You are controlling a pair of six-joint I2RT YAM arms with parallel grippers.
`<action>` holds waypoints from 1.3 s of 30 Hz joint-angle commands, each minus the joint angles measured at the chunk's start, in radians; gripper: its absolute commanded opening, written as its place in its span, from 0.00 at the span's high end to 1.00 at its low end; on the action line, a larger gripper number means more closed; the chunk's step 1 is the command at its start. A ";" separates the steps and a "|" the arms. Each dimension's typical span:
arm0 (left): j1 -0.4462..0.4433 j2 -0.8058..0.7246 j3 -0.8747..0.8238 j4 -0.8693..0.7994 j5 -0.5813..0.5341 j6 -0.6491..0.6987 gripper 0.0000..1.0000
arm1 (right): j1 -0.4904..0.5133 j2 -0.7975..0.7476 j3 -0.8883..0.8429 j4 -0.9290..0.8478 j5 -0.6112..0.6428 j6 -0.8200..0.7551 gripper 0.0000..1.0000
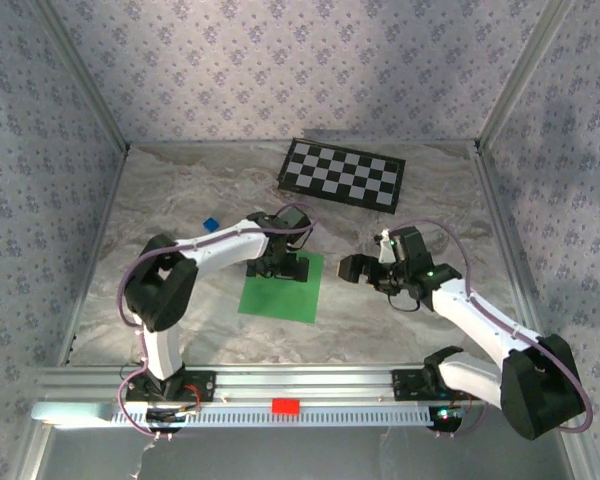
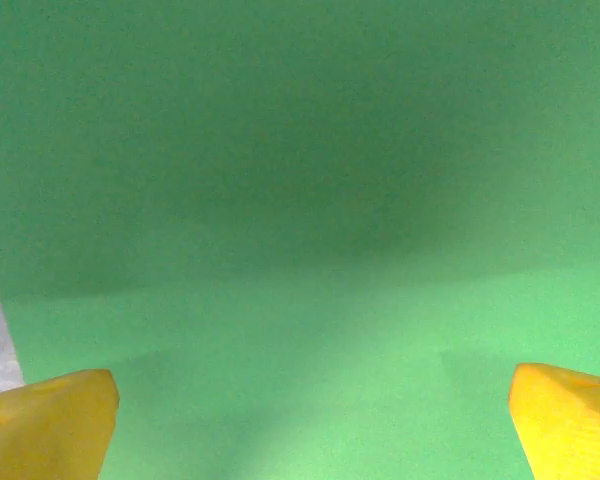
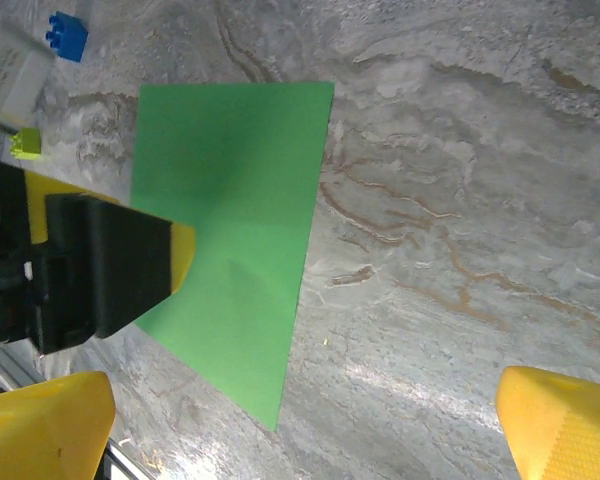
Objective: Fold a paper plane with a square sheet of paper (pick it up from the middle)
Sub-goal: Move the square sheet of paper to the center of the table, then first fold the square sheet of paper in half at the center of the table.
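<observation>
Low over the work, the left gripper (image 2: 310,425) is hovering above the middle of the square sheet of paper (image 1: 280,295), yellow fingers (image 2: 50,420) spread wide and grasping nothing, apparently lining up the centre pickup. Just off the sheet's right edge, the right gripper (image 1: 352,268) is hanging likewise released and empty, seemingly keeping clear. The sheet is lying flat and unfolded on the marble table (image 1: 430,210). No brand, label or writing is showing legibly.

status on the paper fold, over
Left gripper open, low over the green sheet. Right gripper open, off the sheet's right side. Sheet flat, unfolded, not gripped. Blue block lies apart, no obstruction.
</observation>
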 commanded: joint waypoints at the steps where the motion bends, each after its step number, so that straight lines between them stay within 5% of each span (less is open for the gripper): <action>1: 0.005 0.039 0.059 -0.074 0.006 0.003 0.00 | 0.010 0.012 0.028 -0.032 0.044 -0.032 0.00; 39: 0.005 0.182 0.053 -0.050 0.046 -0.060 0.00 | 0.010 0.027 0.025 -0.095 0.086 -0.059 0.00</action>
